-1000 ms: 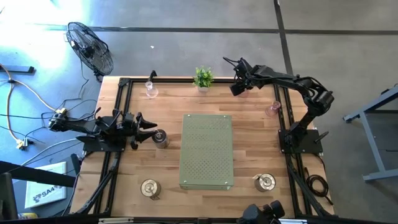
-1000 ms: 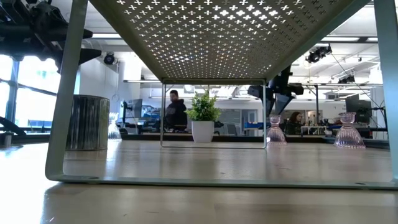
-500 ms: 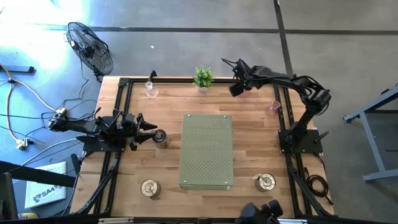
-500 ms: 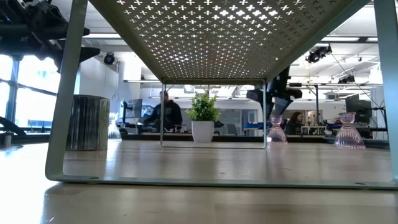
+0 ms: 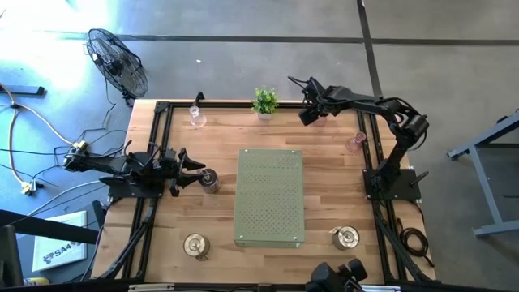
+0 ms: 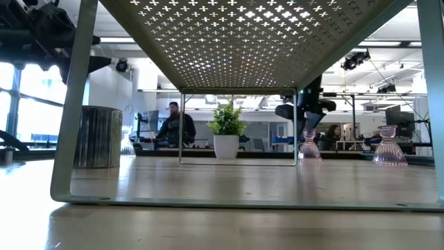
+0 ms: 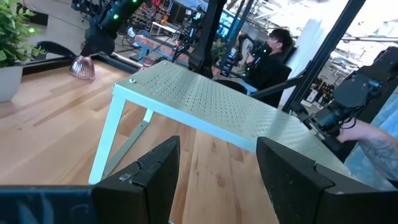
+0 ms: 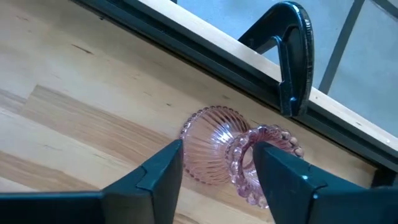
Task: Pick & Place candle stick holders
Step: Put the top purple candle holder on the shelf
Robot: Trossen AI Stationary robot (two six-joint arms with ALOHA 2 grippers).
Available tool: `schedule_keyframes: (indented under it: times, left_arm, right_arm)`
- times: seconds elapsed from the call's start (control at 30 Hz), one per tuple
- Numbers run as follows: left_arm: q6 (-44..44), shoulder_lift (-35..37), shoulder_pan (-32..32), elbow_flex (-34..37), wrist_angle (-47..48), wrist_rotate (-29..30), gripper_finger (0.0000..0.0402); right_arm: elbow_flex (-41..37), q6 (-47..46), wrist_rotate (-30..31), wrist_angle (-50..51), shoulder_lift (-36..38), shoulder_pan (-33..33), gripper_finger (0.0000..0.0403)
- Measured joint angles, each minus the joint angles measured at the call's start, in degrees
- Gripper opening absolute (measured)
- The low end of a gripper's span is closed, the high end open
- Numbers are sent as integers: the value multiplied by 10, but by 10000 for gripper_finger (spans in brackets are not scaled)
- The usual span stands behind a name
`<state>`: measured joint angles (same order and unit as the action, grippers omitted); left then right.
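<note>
Nearest the front edge of the wooden table [image 5: 324, 162] there are two shiny silver holders, one front-left [image 5: 195, 244] and one front-right [image 5: 345, 237], either side of the green perforated metal stand [image 5: 270, 197] that sits in the middle. A bit further back on the left, the left gripper [image 5: 197, 169] is raised, right beside a third silver holder [image 5: 210, 179]; its fingers [image 7: 152, 171] are apart with nothing between them, and past them its wrist camera looks out at the stand [image 7: 217, 106]. From table height that silver holder [image 6: 97, 137] shows as a ribbed cup next to the stand's leg. On the right side there's a pink glass holder [image 5: 355, 142] standing alone near the frame rail. At the far edge, the right gripper [image 5: 308, 116] hovers by the back rail over another pink glass holder [image 8: 233, 155], fingers [image 8: 155, 171] spread on both sides of it and not yet clamped. A small potted plant [image 5: 264, 102] sits mid-back, and a clear glass holder [image 5: 195, 116] is in the far-left corner. Beyond the table, a person [image 6: 173, 125] is in the room behind.
</note>
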<state>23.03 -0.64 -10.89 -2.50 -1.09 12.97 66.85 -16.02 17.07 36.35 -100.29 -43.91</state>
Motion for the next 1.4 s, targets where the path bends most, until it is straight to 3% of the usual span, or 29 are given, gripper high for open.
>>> schedule_keyframes:
  times: [0.33, 1.13, 1.4]
  left_arm:
    - [0, 0, 0, 0, 0, -3, 209]
    - [0, 0, 0, 0, 11, -21, 209]
    - [0, 0, 0, 0, 12, -23, 209]
  right_arm:
    - [-1, 23, 21, 22, 0, 0, 27]
    - [-2, 73, 52, 19, -1, 9, 26]
    - [-7, 80, 34, 51, 47, 31, 24]
